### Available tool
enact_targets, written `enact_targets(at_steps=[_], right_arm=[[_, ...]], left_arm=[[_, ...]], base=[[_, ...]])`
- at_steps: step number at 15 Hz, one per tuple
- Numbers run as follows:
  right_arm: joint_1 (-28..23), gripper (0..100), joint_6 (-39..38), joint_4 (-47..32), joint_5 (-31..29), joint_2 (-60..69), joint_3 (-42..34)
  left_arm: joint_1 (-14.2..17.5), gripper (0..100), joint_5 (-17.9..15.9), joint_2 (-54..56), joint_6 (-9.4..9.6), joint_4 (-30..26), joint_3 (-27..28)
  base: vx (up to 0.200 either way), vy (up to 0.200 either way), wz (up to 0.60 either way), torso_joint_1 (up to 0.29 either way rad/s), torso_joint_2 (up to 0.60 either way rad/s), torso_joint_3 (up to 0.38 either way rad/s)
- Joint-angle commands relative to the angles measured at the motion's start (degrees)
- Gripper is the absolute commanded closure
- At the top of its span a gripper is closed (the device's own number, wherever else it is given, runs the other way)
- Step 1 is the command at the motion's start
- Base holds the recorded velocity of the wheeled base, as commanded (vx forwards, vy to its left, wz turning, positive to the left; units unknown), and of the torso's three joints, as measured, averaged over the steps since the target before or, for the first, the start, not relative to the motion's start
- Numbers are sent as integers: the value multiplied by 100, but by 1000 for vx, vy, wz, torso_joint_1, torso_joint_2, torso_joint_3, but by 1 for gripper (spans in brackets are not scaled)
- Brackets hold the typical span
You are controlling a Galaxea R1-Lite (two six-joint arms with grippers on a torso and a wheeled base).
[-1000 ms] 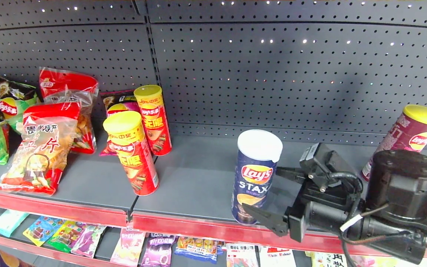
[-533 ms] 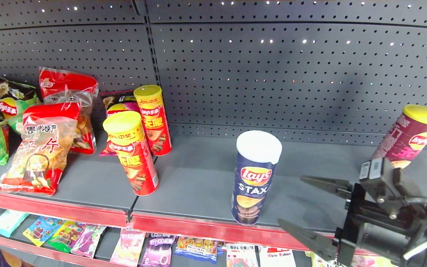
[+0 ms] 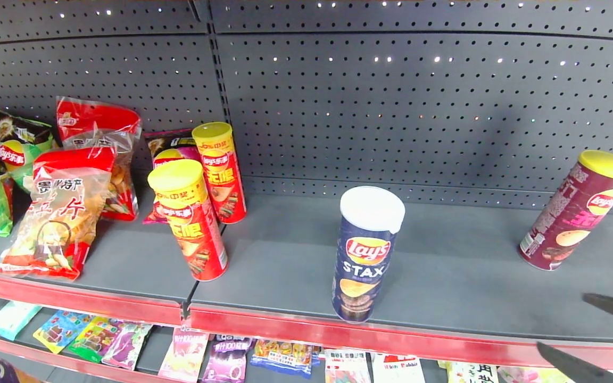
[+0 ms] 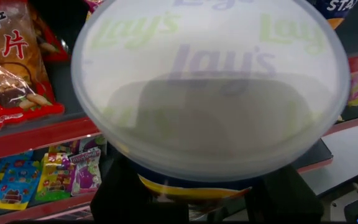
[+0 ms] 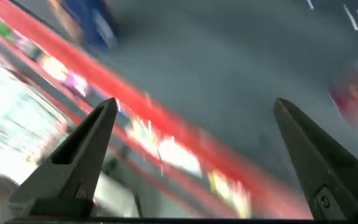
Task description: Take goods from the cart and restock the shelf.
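A dark blue chip can (image 3: 366,256) with a white lid stands upright near the front edge of the grey shelf (image 3: 455,276). My right gripper (image 3: 561,321) is open at the lower right, well clear of that can; in the right wrist view its two dark fingers (image 5: 86,155) are spread over the blurred shelf edge, right gripper (image 5: 196,102) holding nothing. My left gripper (image 4: 197,202) is shut on another chip can (image 4: 210,93), whose translucent white lid sits close to the camera, in front of the shelf.
Two red cans with yellow lids (image 3: 192,221) stand left of centre, with snack bags (image 3: 61,213) beyond them. A maroon can (image 3: 578,213) leans at the far right. Open shelf lies between the blue and maroon cans. A lower shelf (image 3: 232,356) holds small packets.
My right gripper has drawn back from the blue can toward the lower right, open, leaving the can standing on the shelf. The maroon can, hidden before by the arm, now shows fully.
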State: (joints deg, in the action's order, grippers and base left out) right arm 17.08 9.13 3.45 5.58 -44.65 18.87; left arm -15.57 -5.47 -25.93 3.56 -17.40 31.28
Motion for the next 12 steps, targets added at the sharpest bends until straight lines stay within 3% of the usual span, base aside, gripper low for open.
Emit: enact_targets(at_steps=[1,6,8,9,10,12], right_arm=[[-926,0,-87,-1936,-312,2040,802],[-2183,0,-52,-3817,-611,3305,1163],[-2209,0,1,-3940,-470,3657,952],[-2121,0,1,-3764,-339,3859,574],[-2016,0,-8,-3096,-277,4000,-15],[-1857,0,-8,-714,-277,4131,-1527]], left_arm=[[10,100,-6,0,57,-1,-34],[10,100,2,106,57,17,-34],[10,100,-15,176,-4,17,-43],[1,100,-42,281,-4,17,-105],[1,100,-121,440,-4,17,-263],[10,100,-244,844,-4,52,-439]], base=[[0,0,0,0,0,0],[0,0,0,0,0,0],[0,0,0,0,0,0],[0,0,0,0,0,0],[0,0,0,0,0,0],[0,0,0,0,0,0]])
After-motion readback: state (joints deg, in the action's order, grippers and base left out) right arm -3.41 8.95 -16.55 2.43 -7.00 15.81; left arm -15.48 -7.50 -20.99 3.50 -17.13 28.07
